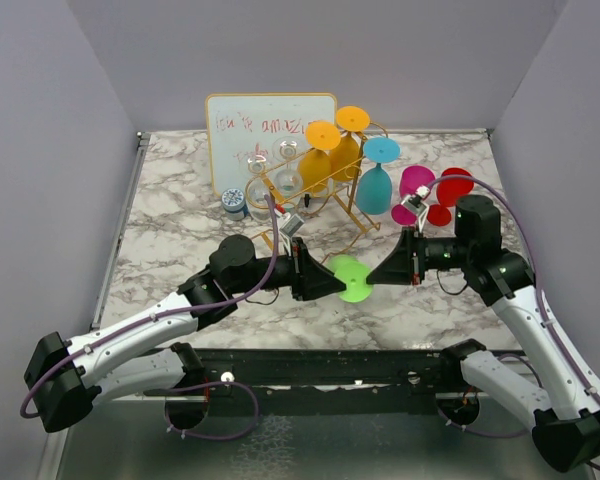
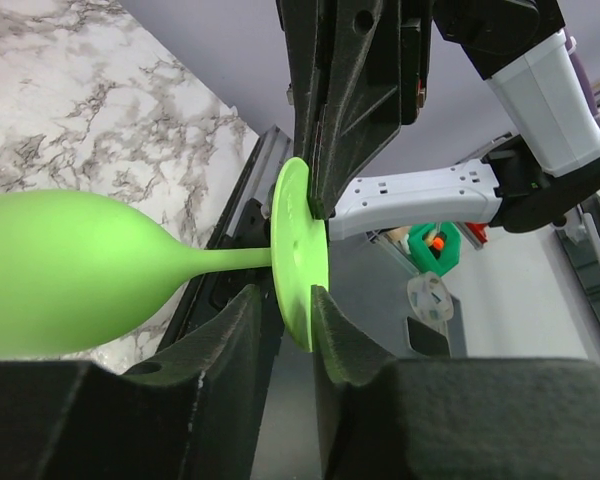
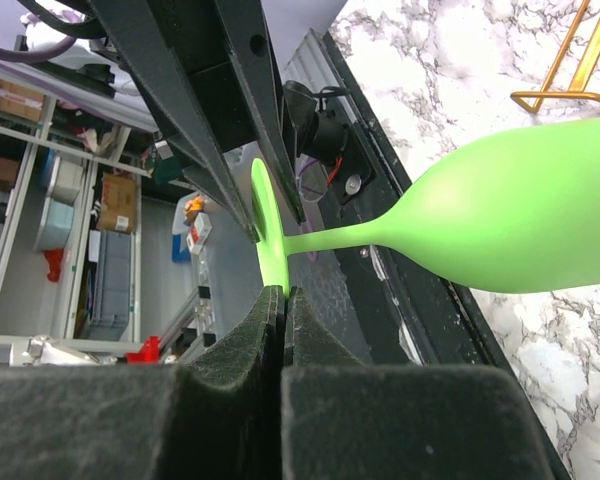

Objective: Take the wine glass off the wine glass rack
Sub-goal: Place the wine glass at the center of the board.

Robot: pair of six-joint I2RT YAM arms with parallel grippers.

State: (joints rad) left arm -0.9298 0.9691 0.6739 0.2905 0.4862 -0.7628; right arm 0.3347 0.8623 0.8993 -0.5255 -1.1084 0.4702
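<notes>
A bright green wine glass (image 1: 352, 278) hangs sideways above the table's front middle, between my two grippers and clear of the gold wire wine glass rack (image 1: 315, 190) behind it. My right gripper (image 1: 377, 274) is shut on the rim of the glass's round foot (image 3: 270, 235), pinched at the fingertips (image 3: 283, 296). My left gripper (image 1: 330, 281) comes from the other side. Its jaws (image 2: 286, 312) straddle the opposite rim of the foot (image 2: 298, 250): one finger touches the disc, the other stands a little off it. The green bowl (image 2: 60, 270) points toward the marble.
On the rack hang orange glasses, clear glasses and a teal glass. A magenta glass (image 1: 415, 190) and a red glass (image 1: 450, 190) stand to its right. A whiteboard (image 1: 270, 125) is behind and a small tin (image 1: 234, 202) on the left.
</notes>
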